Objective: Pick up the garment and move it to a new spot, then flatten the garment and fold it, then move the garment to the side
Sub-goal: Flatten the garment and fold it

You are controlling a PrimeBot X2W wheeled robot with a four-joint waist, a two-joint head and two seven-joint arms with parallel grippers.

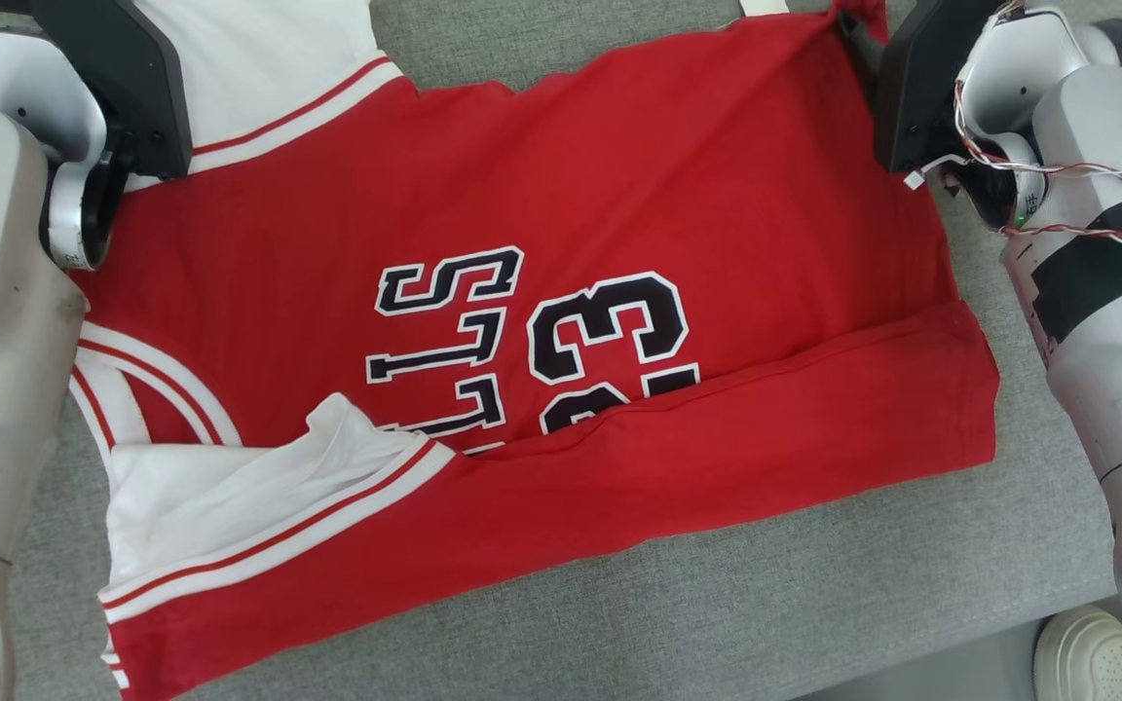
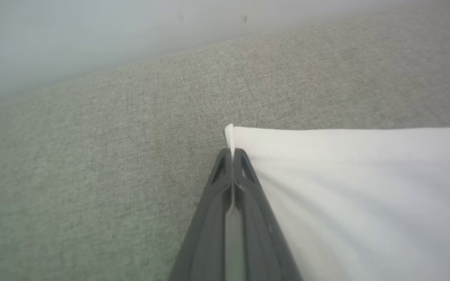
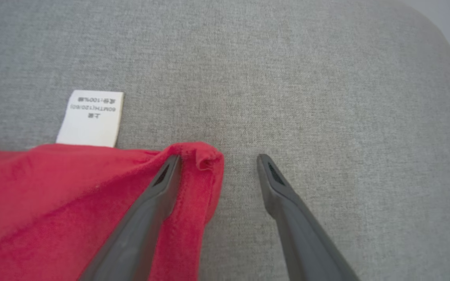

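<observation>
Grey woven fabric surface [image 1: 717,604] spans the head view. A pale blurred wall band sits at 11 o'clock in the left wrist view.

Task item: red knit jersey with white sleeves and black, white-edged lettering [image 1: 619,195]. It lies spread and mostly flat across the centre of the head view, from 9 o'clock to 3 o'clock. Collar end is toward 9 o'clock, hem end toward 3 o'clock. The near long edge is folded over onto the body as a red band running from 7 o'clock to 4 o'clock, covering the lower part of the numerals "23". Near white sleeve with red stripes [image 1: 230,506] lies turned over at 7 o'clock. Far white sleeve [image 1: 269,58] is at 11 o'clock.

Left gripper [image 2: 233,153]: fingers pressed together, tips pinching the hem corner of the far white sleeve. A sliver of white cloth pokes past the tips at 12 o'clock. The sleeve fans away toward 3 to 5 o'clock in the left wrist view.

Right gripper [image 3: 219,158]: fingers spread wide, nothing clamped. One finger [image 3: 150,203] lies over red cloth at the jersey's far hem corner, and the crumpled corner sits just inside it. The other finger [image 3: 283,203] is over bare grey surface. Contact with the surface: cannot tell.

Small white rectangular care label [image 3: 91,118] juts from the red edge at 10 o'clock in the right wrist view, flat on the surface.

White shoe [image 1: 1092,654] is at 5 o'clock in the head view, beyond the surface edge.
</observation>
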